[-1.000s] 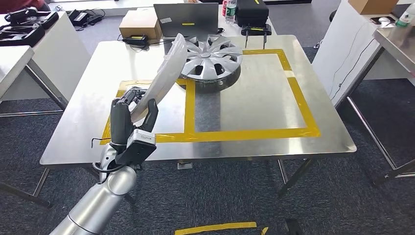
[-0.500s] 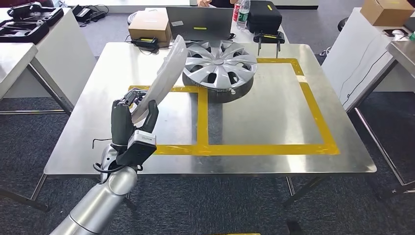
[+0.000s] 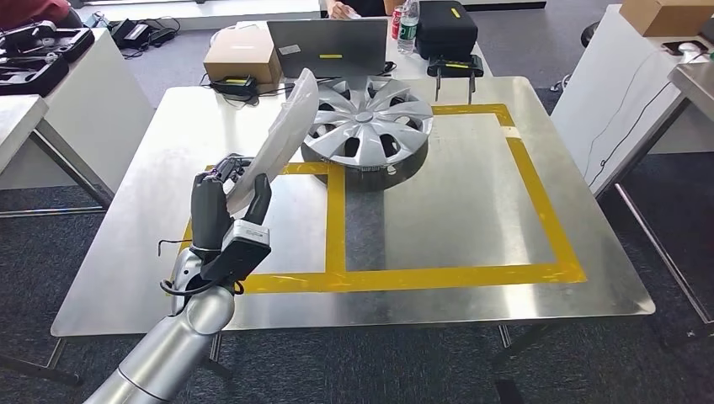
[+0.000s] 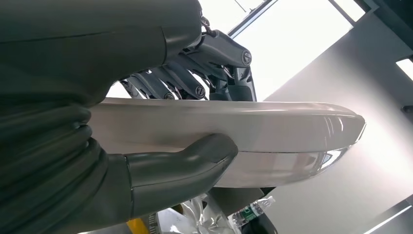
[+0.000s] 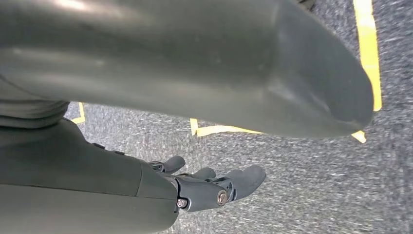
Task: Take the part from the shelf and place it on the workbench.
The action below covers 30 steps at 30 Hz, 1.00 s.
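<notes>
My left hand point(image 3: 223, 210) grips a thin, pale silver curved part point(image 3: 282, 135) by its lower edge and holds it tilted upright over the left side of the steel workbench point(image 3: 471, 202). In the left wrist view the thumb point(image 4: 195, 158) presses one face of the part point(image 4: 282, 129) and the fingers point(image 4: 195, 83) close on the other. A stack of silver wheel covers point(image 3: 368, 118) lies at the bench's far middle, just right of the held part. My right hand point(image 5: 214, 187) hangs over grey carpet with its fingers apart and nothing in it.
Yellow tape point(image 3: 337, 219) marks rectangles on the bench. Behind it stand a laptop point(image 3: 328, 42), a cardboard box point(image 3: 242, 57), a black case point(image 3: 444, 25) and a bottle point(image 3: 408, 21). White tables flank both sides, the left one point(image 3: 50, 93) carrying black tool cases.
The whole picture has shifted, so the camera has moved relative to the bench. My left hand still holds the part in the same pose.
</notes>
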Tool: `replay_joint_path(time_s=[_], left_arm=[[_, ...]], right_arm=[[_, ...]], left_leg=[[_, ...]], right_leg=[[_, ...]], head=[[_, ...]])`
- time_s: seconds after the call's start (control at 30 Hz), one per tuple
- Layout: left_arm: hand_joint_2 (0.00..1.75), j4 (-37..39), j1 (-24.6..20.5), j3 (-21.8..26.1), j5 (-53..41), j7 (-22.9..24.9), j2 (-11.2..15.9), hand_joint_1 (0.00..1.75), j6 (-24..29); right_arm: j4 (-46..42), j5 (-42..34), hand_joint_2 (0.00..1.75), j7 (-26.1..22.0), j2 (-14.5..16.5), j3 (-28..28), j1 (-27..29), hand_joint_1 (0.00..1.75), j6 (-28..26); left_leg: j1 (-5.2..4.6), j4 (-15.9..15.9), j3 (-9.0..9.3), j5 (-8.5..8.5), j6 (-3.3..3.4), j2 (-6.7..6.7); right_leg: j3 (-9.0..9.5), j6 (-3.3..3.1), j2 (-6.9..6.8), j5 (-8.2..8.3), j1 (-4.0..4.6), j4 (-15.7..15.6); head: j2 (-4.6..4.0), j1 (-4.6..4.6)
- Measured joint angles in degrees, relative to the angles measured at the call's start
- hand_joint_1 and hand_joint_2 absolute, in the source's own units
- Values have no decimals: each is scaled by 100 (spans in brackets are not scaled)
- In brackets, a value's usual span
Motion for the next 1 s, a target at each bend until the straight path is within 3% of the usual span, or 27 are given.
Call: replay_joint_path(time_s=[0.07,0.1,0.27,0.57,0.77,0.97,1.0], left_arm=[[175,126,-76,-1,-22,52,8,175,-14],[175,187,-105,0,-25,60,16,175,-15],[175,369,-159,0,-23,66,30,175,-14],[175,515,-183,0,-30,107,29,175,-14],[175,1261,-597,51,-283,377,79,175,-18],[175,2474,-1153,140,-461,162,222,175,-99],[175,2594,-1191,145,-490,145,228,131,-101]], right_arm=[[2,15,0,1,0,0,-10,0,7],[3,17,0,1,0,0,-11,0,10],[6,17,0,0,-8,0,-11,0,13],[6,19,0,-1,-27,0,-13,0,13],[6,109,0,-5,-30,0,-15,0,44],[6,164,0,-48,-45,0,-13,0,87],[6,167,0,-57,-46,0,-15,0,87]], left_leg=[[-26,-557,187,210,55,2],[-38,-656,222,222,85,1],[-47,-697,252,295,127,-22],[-60,-696,260,274,203,-21],[-58,-697,262,286,208,-15],[-50,-701,269,301,190,-11],[-49,-702,270,302,189,-13]], right_leg=[[32,53,7,-49,6,4],[27,85,7,-65,9,0],[58,23,-6,-73,26,-36],[103,185,-10,-56,11,-131],[104,213,-10,-46,17,-128],[103,211,-9,-45,23,-118],[103,211,-9,-45,23,-118]], head=[[0,-2],[0,-2],[0,4],[0,3],[0,2],[0,1],[0,1]])
